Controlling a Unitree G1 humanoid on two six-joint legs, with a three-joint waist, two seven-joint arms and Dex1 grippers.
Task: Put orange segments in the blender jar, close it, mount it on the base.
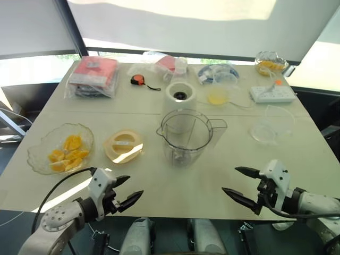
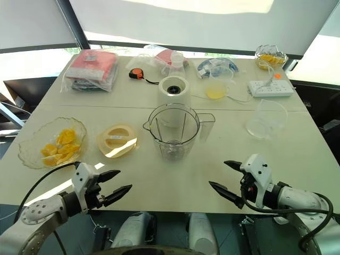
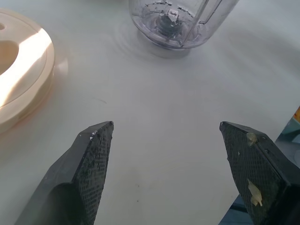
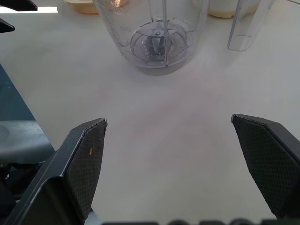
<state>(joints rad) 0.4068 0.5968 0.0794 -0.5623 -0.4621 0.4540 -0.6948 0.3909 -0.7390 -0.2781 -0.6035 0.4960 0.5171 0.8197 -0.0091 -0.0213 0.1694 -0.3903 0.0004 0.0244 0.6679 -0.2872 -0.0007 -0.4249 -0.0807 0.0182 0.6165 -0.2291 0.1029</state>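
The orange segments [image 1: 66,151] lie in a scalloped glass dish [image 1: 37,156] at the table's left. Mid-table stands the clear blender jar [image 1: 186,137], upright, lidless, its dark blade hub [image 3: 168,22] visible and no fruit inside. Just behind the jar is the white base [image 1: 180,98]. A cream lid [image 1: 123,146] rests flat to the jar's left. My left gripper [image 1: 135,186] hovers open over the front edge, below the lid. My right gripper [image 1: 229,179] is open too, front right of the jar. Both are empty and point toward the jar [image 4: 154,42].
A shallow clear bowl [image 1: 272,125] sits right of the jar. Farther back are a small cup of yellow liquid [image 1: 218,95], a power strip [image 1: 272,94], a second fruit dish [image 1: 271,62], a tape measure [image 1: 138,80] and bagged packages [image 1: 93,76].
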